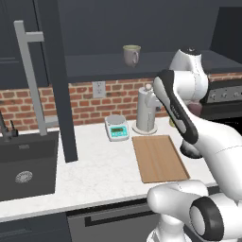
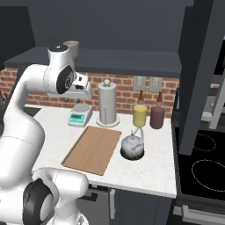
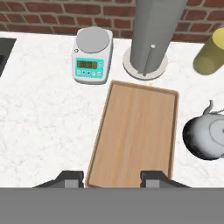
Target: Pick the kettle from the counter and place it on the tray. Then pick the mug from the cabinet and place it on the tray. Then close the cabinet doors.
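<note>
Home kitchen, rendered. White marbled counter w/ dark sink & faucet, red brick backsplash, dark upper cabinet, black stovetop w/ ring burners. Kitchen scale, kettle, wooden tray on counter.

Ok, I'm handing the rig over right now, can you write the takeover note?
Claw: open, holding nothing, hanging above the near end of the tray.
Kettle: on the counter, just off the tray's side, below the yellow canister.
Mug: on the cabinet shelf.
Cabinet doors: open.
Done: nothing yet; the tray is bare.
Left: kettle onto the tray, mug onto the tray, close the doors.
</note>
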Tool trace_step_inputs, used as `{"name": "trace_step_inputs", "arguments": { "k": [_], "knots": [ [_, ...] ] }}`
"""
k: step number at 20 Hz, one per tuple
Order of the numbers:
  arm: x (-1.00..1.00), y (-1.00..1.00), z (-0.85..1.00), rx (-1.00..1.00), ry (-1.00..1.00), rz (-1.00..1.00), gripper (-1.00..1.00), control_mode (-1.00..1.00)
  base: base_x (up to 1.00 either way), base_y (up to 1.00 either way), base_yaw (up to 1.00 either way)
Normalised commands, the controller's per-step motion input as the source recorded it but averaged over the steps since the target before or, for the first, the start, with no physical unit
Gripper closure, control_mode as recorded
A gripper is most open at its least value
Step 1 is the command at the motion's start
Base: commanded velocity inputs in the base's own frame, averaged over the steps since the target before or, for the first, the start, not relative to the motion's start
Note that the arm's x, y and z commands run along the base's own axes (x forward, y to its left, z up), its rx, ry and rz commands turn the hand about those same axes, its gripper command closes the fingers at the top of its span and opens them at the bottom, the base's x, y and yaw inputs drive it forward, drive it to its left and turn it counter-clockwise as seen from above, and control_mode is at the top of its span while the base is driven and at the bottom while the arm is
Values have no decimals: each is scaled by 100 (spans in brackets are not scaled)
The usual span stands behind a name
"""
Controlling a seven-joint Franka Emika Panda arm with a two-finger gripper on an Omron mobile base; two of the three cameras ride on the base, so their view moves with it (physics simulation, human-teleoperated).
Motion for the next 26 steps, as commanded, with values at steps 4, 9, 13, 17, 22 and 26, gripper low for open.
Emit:
{"name": "trace_step_inputs", "arguments": {
  "k": [4,9,13,17,22,26],
  "knots": [
    [0,-16,-21,0,0,0,-100,-100,0,0,0],
    [0,-87,-62,2,0,0,-100,-100,0,0,0],
    [0,-100,-63,11,-3,1,-100,-100,0,0,0],
    [3,-99,-42,23,-2,5,-100,-100,0,0,0],
    [2,-71,-2,24,0,2,-100,-100,0,0,0],
    [5,-37,0,7,0,0,-100,-100,0,0,0]
  ]
}}
